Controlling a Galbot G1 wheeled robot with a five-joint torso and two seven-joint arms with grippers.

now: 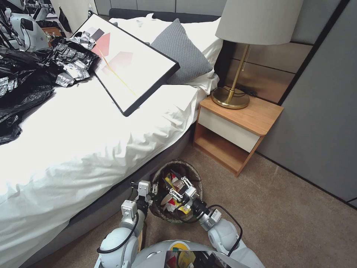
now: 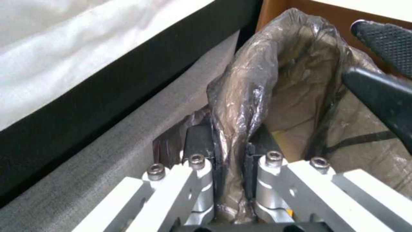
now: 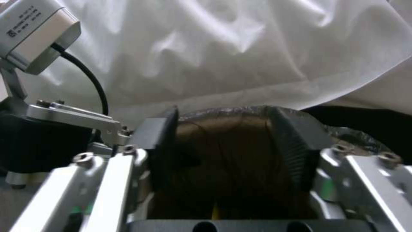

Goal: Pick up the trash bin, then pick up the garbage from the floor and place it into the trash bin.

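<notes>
Your left tool (image 2: 229, 158) is clamped on the trash bin (image 1: 160, 178) rim nearest it; your right tool (image 1: 181, 189) hangs spread over the garbage (image 1: 171, 182) inside. Beyond the tools stands the nightstand (image 1: 238, 126).

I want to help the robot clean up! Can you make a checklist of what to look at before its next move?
1. Left hand shut on the trash bin rim: ok.
2. Right hand open above the bin: ok.
3. Right hand holding nothing: ok, as far as visible.
4. Garbage inside the bin: ok.
5. Carpet near the bin free of litter: ok.
6. Bin off the floor: cannot tell.
</notes>
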